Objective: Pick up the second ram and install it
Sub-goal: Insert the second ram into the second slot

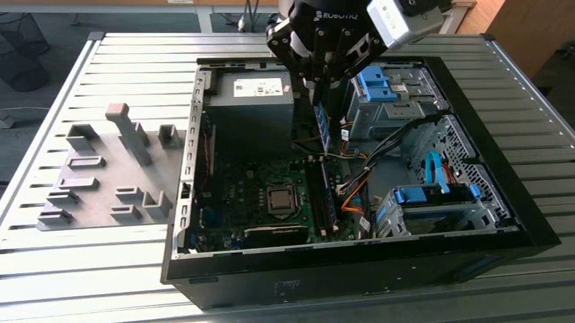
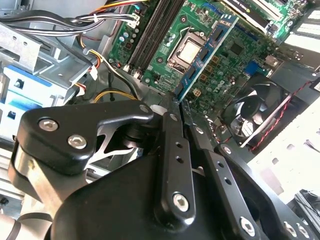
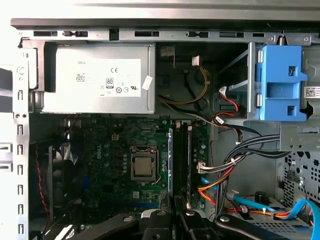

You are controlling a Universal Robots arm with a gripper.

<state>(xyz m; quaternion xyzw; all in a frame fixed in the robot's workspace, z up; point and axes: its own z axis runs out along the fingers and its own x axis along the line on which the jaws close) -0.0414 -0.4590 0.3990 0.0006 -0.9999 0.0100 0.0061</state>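
Black, jointed and bolted, the gripper (image 1: 316, 87) is seen clenched on the second ram (image 1: 322, 128). The ram is a thin green board with a bluish sheen, held upright and hanging straight below the fingertips. Beneath the gripper an open black computer case (image 1: 359, 269) is laid on a ribbed grey metal table (image 1: 134, 54). A grey tray of holder blocks (image 1: 99, 175), shown by the exterior view, is set well to the side of the gripper. Inside the case, a boxy grey power supply (image 3: 100, 80) is found beside the gripper, and a green motherboard (image 3: 110, 145) under it. Blue plastic drive brackets (image 3: 280, 82) are mounted on the gripper's other side. A round black fan (image 2: 255, 112) is caught by the second wrist view. In the first wrist view the ram (image 2: 202, 62) is seen edge-on (image 3: 171, 165), next to the square metallic processor socket (image 3: 143, 165).
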